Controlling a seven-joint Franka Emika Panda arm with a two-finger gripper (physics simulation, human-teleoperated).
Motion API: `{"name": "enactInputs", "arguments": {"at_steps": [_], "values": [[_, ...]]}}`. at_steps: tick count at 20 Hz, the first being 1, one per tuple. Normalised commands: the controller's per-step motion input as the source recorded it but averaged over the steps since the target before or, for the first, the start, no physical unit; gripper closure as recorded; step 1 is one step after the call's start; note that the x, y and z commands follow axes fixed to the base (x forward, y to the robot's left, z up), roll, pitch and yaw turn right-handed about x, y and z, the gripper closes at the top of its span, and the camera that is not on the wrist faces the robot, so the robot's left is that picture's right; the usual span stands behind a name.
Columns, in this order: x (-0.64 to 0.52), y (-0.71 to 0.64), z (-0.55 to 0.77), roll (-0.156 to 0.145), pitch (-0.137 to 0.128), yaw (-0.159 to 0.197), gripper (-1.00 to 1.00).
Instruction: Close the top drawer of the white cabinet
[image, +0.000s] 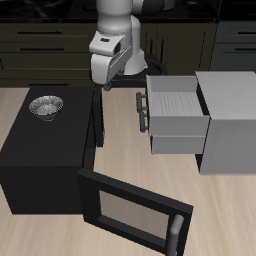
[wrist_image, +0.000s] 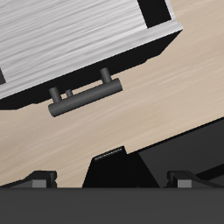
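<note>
Your gripper (image: 103, 88) hung at nine o'clock of the top drawer (image: 176, 100), pulled out from the white cabinet (image: 232, 120); I couldn't tell its jaw spread.

A simulated kitchen: dark cabinets with drawers (image: 45, 45) line the back wall, a black microwave-like box (image: 45, 145) with its windowed door (image: 135, 212) swung open sits on the pale wooden surface (image: 120, 150), carrying a metal bowl (image: 46, 105).

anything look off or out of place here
Three things hang open. The top drawer and the one below it stick far out of the white cabinet. The black box's door hangs wide open toward the table's front edge. Nothing looks spilled or damaged.
</note>
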Motion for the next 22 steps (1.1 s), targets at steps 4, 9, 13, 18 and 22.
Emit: {"name": "enactInputs", "arguments": {"at_steps": [4, 9, 13, 18, 22], "values": [[0.13, 0.24, -0.1, 0.02, 0.008, 0.087, -1.0], [0.08, 0.06, -0.1, 0.001, -0.006, 0.027, -1.0], [-0.03, 0.02, -0.14, 0.019, 0.019, -0.013, -1.0], [-0.02, 0.0, -0.26, 0.01, 0.016, 0.046, -1.0], [-0.01, 0.0, -0.25, 0.003, 0.005, 0.034, -1.0]]}}
